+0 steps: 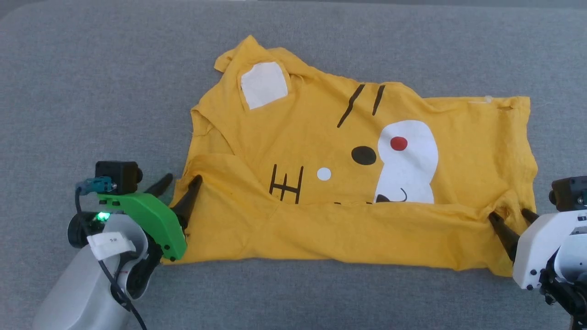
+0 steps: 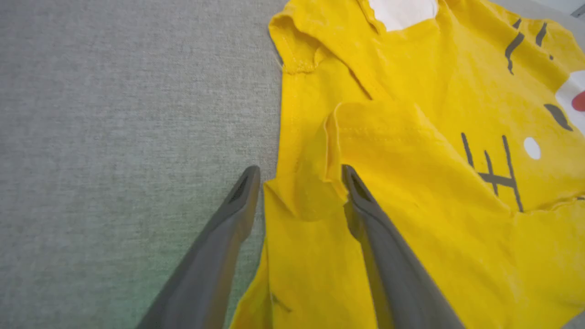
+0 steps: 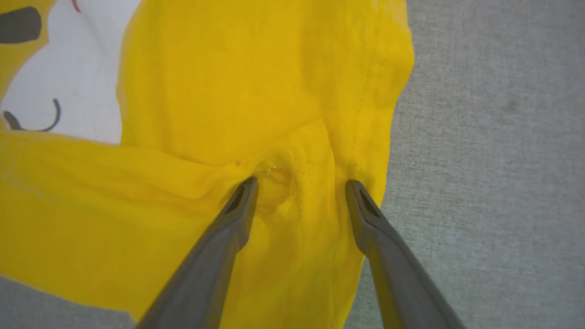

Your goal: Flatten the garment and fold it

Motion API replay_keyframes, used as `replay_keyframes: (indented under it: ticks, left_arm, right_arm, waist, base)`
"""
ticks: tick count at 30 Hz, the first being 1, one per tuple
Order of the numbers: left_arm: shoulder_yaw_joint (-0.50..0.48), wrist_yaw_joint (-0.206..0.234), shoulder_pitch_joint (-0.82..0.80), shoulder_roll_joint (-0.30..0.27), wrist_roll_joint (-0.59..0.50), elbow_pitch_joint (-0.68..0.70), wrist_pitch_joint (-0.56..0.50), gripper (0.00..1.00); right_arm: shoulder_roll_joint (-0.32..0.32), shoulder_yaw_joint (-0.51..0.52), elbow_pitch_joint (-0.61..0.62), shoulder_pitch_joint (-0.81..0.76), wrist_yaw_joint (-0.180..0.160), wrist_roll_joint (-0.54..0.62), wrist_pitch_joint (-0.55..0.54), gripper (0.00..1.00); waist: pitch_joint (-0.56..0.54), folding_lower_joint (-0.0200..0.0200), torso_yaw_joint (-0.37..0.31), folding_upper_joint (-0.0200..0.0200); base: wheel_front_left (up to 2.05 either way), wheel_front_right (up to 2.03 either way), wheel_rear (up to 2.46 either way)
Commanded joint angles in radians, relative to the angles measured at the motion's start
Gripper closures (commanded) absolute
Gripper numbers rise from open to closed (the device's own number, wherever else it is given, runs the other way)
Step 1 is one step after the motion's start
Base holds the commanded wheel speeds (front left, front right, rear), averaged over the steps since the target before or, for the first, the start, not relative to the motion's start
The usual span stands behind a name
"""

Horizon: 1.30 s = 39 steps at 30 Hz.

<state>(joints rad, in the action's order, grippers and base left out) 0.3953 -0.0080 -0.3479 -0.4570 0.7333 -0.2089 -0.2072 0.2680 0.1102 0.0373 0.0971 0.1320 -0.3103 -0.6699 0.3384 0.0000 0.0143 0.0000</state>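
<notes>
The garment (image 1: 321, 151), a bright yellow T-shirt with a cartoon tiger face, lies on the grey surface with its near edge folded up over the print. My left gripper (image 1: 182, 180) stands open at the folded flap's left corner, one finger on the cloth and one beside it. In the left wrist view the gripper (image 2: 299, 171) straddles the garment's (image 2: 411, 183) edge, holding nothing. My right gripper (image 1: 510, 215) is open over the flap's right corner. The right wrist view shows the gripper (image 3: 301, 185) spread around bunched cloth of the garment (image 3: 228, 91).
A grey fabric-covered surface (image 1: 91, 91) stretches all around the shirt. Its far edge runs along the top of the head view.
</notes>
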Motion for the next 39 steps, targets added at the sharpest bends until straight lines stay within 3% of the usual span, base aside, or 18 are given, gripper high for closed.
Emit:
replay_keyframes:
  ticks: [1,10,11,12,15,19,24,32,36,37,39]
  left_arm:
    - [-0.011,-0.002,-0.008,0.004,0.012,-0.005,0.02,0.0]
    - [-0.098,0.076,0.142,0.02,0.004,0.102,0.227,0.0]
    - [-0.108,0.091,0.174,0.023,-0.002,0.125,0.256,0.0]
    - [-0.118,0.134,0.258,0.028,-0.038,0.186,0.331,0.0]
    - [-0.117,0.173,0.348,0.041,-0.065,0.236,0.386,0.0]
    - [-0.117,0.221,0.439,0.048,-0.11,0.277,0.426,0.0]
    - [-0.114,0.263,0.503,0.064,-0.141,0.279,0.444,0.0]
    - [-0.084,0.26,0.457,0.043,-0.159,0.296,0.377,0.0]
    - [-0.045,0.234,0.382,0.006,-0.159,0.288,0.252,0.0]
    - [-0.017,0.209,0.326,-0.009,-0.136,0.267,0.143,0.0]
    - [-0.007,0.196,0.293,-0.016,-0.115,0.241,0.078,0.0]
  right_arm:
    - [-0.005,0.0,-0.004,-0.002,-0.001,-0.009,-0.008,0.0]
    - [-0.039,0.061,0.113,-0.11,-0.001,-0.016,0.031,0.0]
    - [-0.055,0.084,0.139,-0.126,-0.001,0.001,0.067,0.0]
    - [-0.125,0.16,0.198,-0.17,-0.001,0.064,0.195,0.0]
    - [-0.188,0.204,0.229,-0.24,-0.001,0.115,0.313,0.0]
    - [-0.216,0.242,0.22,-0.312,-0.001,0.159,0.455,0.0]
    - [-0.217,0.237,0.116,-0.356,-0.001,0.131,0.58,0.0]
    - [-0.218,0.208,0.037,-0.324,-0.001,0.141,0.634,0.0]
    - [-0.218,0.207,0.027,-0.302,-0.001,0.149,0.636,0.0]
    - [-0.218,0.204,0.024,-0.284,-0.001,0.153,0.632,0.0]
    - [-0.218,0.198,0.023,-0.276,-0.001,0.155,0.627,0.0]
  waist:
    - [-0.029,0.0,0.002,0.0]
    - [-0.143,0.0,0.005,0.0]
    - [-0.154,0.0,0.006,0.0]
    - [-0.178,0.0,0.012,0.0]
    - [-0.201,0.0,0.02,0.0]
    - [-0.223,0.0,0.025,0.0]
    - [-0.243,0.0,0.027,0.0]
    - [-0.243,0.0,0.035,0.0]
    - [-0.226,0.0,0.043,0.0]
    - [-0.206,0.0,0.045,0.0]
    - [-0.194,0.0,0.041,0.0]
  base:
    - [0.0,0.0,0.0]
    - [0.0,0.0,0.0]
    - [0.0,0.0,0.0]
    - [0.0,0.0,0.0]
    - [0.0,0.0,0.0]
    - [0.0,0.0,0.0]
    - [0.0,0.0,0.0]
    - [0.0,0.0,0.0]
    - [0.0,0.0,0.0]
    - [0.0,0.0,0.0]
    - [0.0,0.0,0.0]
